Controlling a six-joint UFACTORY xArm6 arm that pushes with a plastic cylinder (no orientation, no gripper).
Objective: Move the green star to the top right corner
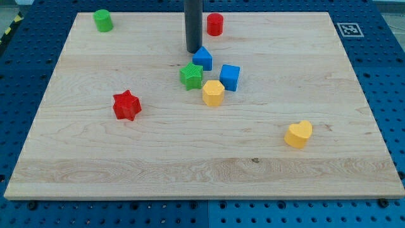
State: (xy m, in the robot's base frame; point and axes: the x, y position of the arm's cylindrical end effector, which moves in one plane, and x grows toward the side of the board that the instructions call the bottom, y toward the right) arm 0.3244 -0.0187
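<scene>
green star (191,76): mid-board, knobbly, touching blue block (202,58) | my tip (193,50): bare rod, no jaws; just above star, beside blue block | board (354,114): right side open; red cylinder (215,24) near top edge

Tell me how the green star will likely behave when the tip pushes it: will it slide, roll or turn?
The green star sits low and flat on the smooth wooden board, so it should slide, not roll. Its points may make it turn if my tip pushes off-centre. The blue block and yellow block sit very close, so they would probably get shoved along.
</scene>
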